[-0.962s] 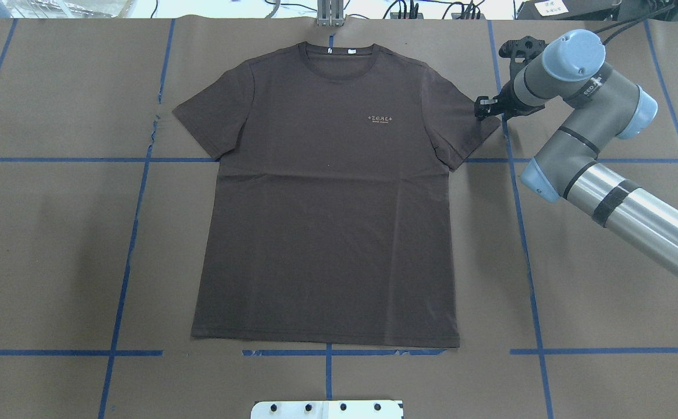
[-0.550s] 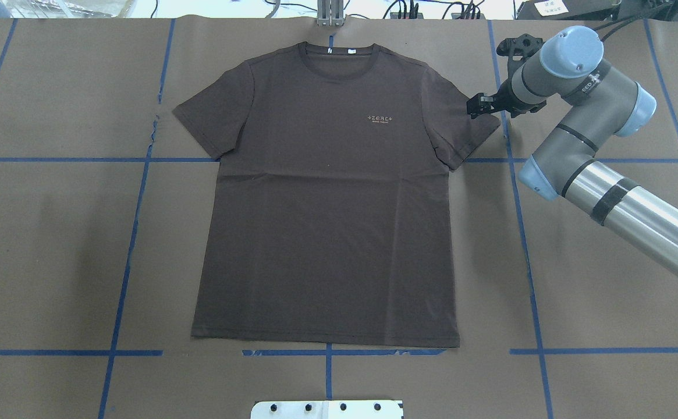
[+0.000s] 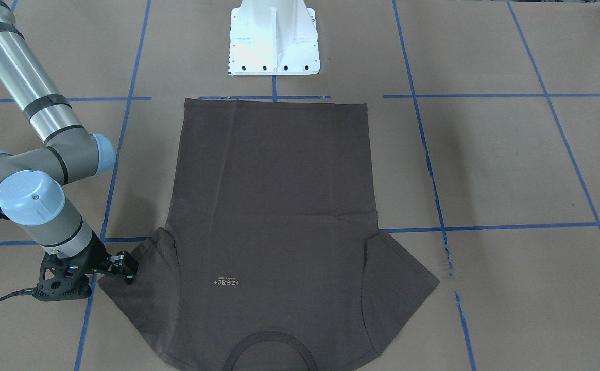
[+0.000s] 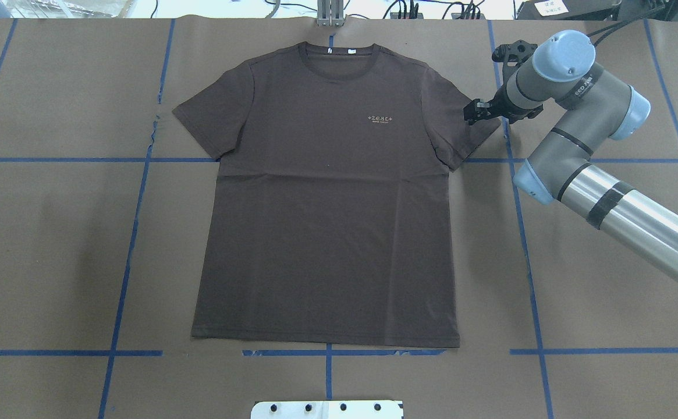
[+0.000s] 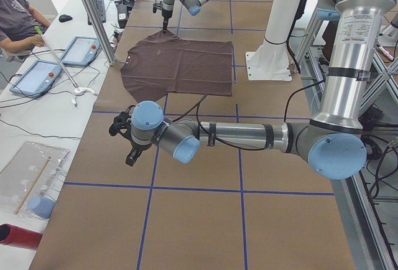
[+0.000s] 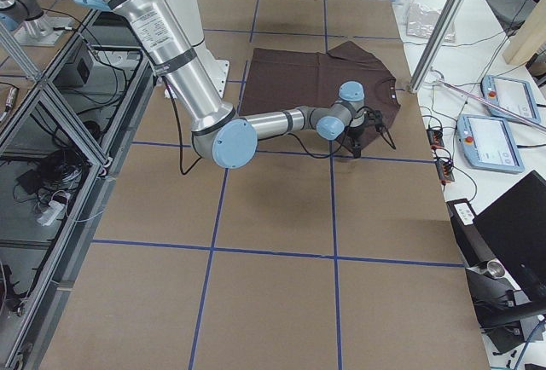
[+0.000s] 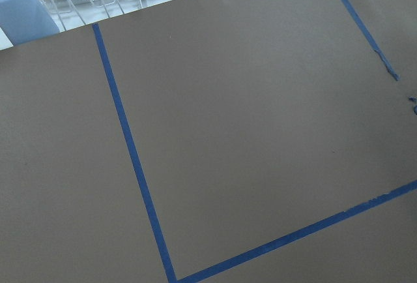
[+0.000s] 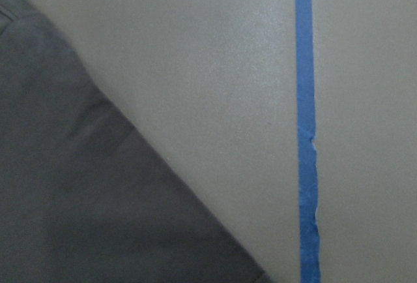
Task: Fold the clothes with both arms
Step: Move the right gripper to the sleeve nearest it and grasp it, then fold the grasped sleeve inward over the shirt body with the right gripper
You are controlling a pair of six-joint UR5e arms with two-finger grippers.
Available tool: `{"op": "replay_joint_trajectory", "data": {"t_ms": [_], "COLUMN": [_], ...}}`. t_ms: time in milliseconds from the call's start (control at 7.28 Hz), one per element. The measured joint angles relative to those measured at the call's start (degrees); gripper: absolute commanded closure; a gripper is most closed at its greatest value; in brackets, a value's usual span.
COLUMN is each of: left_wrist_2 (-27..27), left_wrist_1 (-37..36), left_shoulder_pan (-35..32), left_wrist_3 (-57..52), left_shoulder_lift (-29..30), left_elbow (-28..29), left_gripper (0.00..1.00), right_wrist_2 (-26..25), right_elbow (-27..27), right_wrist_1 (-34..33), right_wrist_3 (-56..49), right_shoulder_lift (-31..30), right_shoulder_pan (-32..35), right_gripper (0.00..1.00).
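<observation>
The dark brown T-shirt [image 4: 327, 203] lies flat and face up on the brown paper, collar at the far side and pale logo [image 4: 380, 119] on the chest. In the front-facing view the shirt [image 3: 274, 206] has its hem toward the white base. My right gripper [image 4: 472, 112] hangs low over the outer edge of the sleeve on the robot's right, fingers apart, holding nothing. The right wrist view shows only that sleeve's corner [image 8: 98, 198] beside a blue tape line. My left gripper [image 5: 132, 157] shows only in the exterior left view, far from the shirt; whether it is open or shut I cannot tell.
Blue tape lines grid the paper-covered table. The white metal base [image 3: 273, 41] stands just behind the hem. A seated person [image 5: 18, 15] and tablets [image 5: 79, 50] are beyond the table's far edge, next to an aluminium post [image 5: 93, 18].
My right gripper has shifted a little leftward, from beside the sleeve to over its outer edge. The shirt has not moved.
</observation>
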State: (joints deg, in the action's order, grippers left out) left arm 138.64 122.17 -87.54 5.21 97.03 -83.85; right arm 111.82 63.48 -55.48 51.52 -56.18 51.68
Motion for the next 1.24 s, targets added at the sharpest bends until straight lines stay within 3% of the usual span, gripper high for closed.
{"op": "replay_joint_trajectory", "data": {"t_ms": [137, 550, 1236], "left_wrist_2": [0.0, 0.2, 0.3], "left_wrist_1": [0.0, 0.0, 0.0], "left_shoulder_pan": [0.0, 0.0, 0.0], "left_wrist_3": [0.0, 0.1, 0.2], "left_shoulder_lift": [0.0, 0.0, 0.0], "left_elbow": [0.0, -0.2, -0.2], "left_gripper": [0.00, 0.00, 0.00], "right_wrist_2": [0.2, 1.0, 1.4], "right_elbow": [0.1, 0.8, 3.0], "right_wrist_1": [-0.6, -1.8, -2.0], "right_wrist_3": [0.0, 0.0, 0.0], "right_shoulder_lift": [0.1, 0.0, 0.0], "right_shoulder_pan": [0.0, 0.2, 0.6], "right_gripper": [0.72, 1.00, 1.00]}}
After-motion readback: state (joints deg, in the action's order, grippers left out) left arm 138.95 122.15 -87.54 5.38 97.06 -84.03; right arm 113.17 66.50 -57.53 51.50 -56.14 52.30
